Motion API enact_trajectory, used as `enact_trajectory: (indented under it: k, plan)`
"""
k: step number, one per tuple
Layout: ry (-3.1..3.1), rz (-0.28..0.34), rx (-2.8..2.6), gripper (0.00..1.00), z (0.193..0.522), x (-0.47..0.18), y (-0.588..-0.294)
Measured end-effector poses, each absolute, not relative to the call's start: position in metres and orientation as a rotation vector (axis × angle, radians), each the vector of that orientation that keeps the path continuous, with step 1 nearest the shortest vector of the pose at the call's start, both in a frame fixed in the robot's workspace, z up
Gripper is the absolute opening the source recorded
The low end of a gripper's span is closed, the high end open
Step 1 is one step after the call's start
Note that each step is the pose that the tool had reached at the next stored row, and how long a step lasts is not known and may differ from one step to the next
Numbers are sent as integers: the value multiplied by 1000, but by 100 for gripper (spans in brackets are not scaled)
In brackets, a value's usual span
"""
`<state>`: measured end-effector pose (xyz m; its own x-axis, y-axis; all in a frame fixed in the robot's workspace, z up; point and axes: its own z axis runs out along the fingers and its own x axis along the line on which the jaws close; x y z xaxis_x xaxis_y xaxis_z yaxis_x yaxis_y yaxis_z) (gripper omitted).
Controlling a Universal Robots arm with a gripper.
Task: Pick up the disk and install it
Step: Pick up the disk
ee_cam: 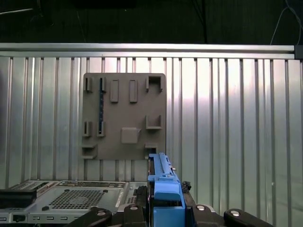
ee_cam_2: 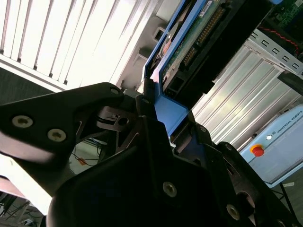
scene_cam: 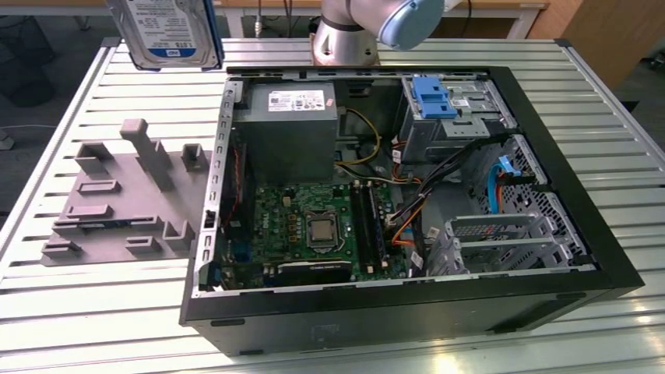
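The disk [scene_cam: 167, 31] hangs upright in the air above the table's far corner, on the exterior view's left, its blue-and-white label facing the camera. In the second wrist view, my gripper [ee_cam_2: 158, 123] is shut on the disk's [ee_cam_2: 189, 42] blue side rail, and the drive's green circuit board shows beyond the black fingers [ee_cam_2: 113, 118]. The first wrist view looks straight down past the blue rail of the disk [ee_cam: 163, 187], clamped in my gripper [ee_cam: 163, 210], onto the slatted table.
The open computer case [scene_cam: 561, 288] lies on its side mid-table, with a grey power supply box [scene_cam: 289, 128], a motherboard [scene_cam: 311, 226], a blue bracket [scene_cam: 434, 97] in the drive bay and a metal cage [scene_cam: 499, 234]. A grey fixture plate [scene_cam: 124, 195] sits beside it. The arm base [scene_cam: 359, 27] stands behind.
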<state>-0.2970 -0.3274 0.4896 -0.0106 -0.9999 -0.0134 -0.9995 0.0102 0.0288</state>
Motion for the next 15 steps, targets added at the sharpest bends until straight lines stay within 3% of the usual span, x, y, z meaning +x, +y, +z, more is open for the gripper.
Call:
enact_trajectory:
  k: [15]
  plan:
    - [-2223, -41, 2200, 37, 490, -297, -337]
